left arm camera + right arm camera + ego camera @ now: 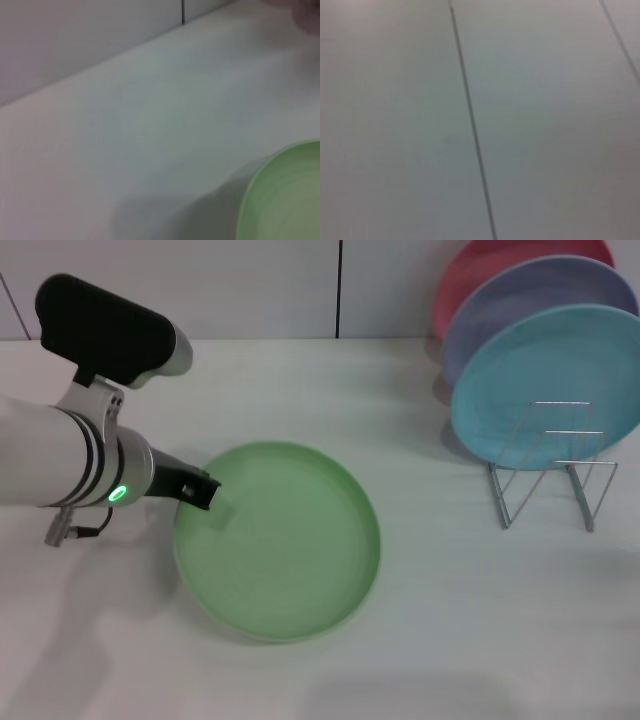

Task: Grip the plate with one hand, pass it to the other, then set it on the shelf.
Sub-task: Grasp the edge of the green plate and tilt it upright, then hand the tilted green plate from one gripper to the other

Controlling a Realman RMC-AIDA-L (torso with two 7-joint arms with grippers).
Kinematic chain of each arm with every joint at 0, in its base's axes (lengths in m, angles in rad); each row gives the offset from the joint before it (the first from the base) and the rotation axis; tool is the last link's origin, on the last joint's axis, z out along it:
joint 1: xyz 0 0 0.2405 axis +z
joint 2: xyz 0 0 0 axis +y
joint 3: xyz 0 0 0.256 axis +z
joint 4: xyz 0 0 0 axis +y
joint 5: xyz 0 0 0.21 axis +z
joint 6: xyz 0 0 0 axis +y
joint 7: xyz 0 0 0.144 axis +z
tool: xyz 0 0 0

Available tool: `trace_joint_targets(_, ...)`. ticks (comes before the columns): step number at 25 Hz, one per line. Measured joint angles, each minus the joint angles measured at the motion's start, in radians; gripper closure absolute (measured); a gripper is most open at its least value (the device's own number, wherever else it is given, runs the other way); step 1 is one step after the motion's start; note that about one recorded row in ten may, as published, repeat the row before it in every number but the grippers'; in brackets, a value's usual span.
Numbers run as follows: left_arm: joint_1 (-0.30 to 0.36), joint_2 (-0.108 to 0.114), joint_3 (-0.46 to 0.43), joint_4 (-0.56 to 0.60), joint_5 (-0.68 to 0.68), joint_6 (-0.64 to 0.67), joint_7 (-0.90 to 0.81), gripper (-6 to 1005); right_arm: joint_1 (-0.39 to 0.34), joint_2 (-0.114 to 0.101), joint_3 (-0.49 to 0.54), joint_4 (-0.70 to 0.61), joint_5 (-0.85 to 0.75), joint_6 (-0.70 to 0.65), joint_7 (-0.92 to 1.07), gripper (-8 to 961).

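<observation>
The light green plate (285, 545) is in the middle of the white table, its face turned towards the head view. My left gripper (205, 492), black on a silver wrist with a green light, is at the plate's left rim. One black finger reaches over the rim into the plate and the other is hidden beneath. It appears shut on the rim. The left wrist view shows the plate's edge (285, 200) above a shadow on the table. The wire shelf (555, 475) stands at the right. My right gripper is out of view.
A turquoise plate (545, 380), a lavender plate (530, 300) and a pink plate (480, 275) stand upright in the shelf's back slots. Its front loops hold nothing. The right wrist view shows only a pale panelled surface with dark seams. A wall backs the table.
</observation>
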State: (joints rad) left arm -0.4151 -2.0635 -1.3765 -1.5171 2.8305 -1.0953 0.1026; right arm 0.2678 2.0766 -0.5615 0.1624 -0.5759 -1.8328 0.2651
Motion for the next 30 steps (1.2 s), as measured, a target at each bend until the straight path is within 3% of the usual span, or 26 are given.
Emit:
trace_joint_targets(7,0.008,0.0,-0.016,-0.073,0.001,-0.001,0.016,964,0.042,-0.003,-0.004,-0.125,-0.105,0.027,0.061,136)
trace_joint_targets(10,0.011,0.0,-0.024,-0.111,0.003,-0.001,0.017,968,0.054,-0.005,-0.022,-0.293,-0.225,0.104,0.241,136)
trace_joint_targets(14,0.016,0.0,-0.039,-0.165,0.006,-0.003,0.018,968,0.079,0.006,-0.105,-0.651,-0.434,0.311,0.62,136)
trace_joint_targets(15,0.019,0.0,-0.043,-0.191,0.007,-0.003,0.018,968,0.085,0.003,-0.187,-0.852,-0.581,0.416,0.889,136)
trace_joint_targets(16,0.019,0.0,-0.043,-0.191,0.007,-0.003,0.018,968,0.085,0.003,-0.187,-0.852,-0.581,0.416,0.889,137)
trace_joint_targets(19,0.023,0.0,-0.057,-0.221,0.008,-0.007,0.026,968,0.094,0.001,-0.263,-1.161,-0.879,0.505,1.326,137)
trace_joint_targets(22,0.023,0.0,-0.063,-0.239,0.008,-0.008,0.029,968,0.141,-0.004,-0.273,-1.41,-1.205,0.453,1.717,137)
trace_joint_targets(25,0.021,0.0,-0.074,-0.247,0.007,-0.002,0.029,968,0.211,-0.027,-0.263,-1.524,-1.406,0.37,1.988,138)
trace_joint_targets(30,0.016,0.0,-0.079,-0.251,0.006,-0.001,0.029,968,0.403,-0.112,-0.171,-1.505,-1.585,0.151,2.183,140)
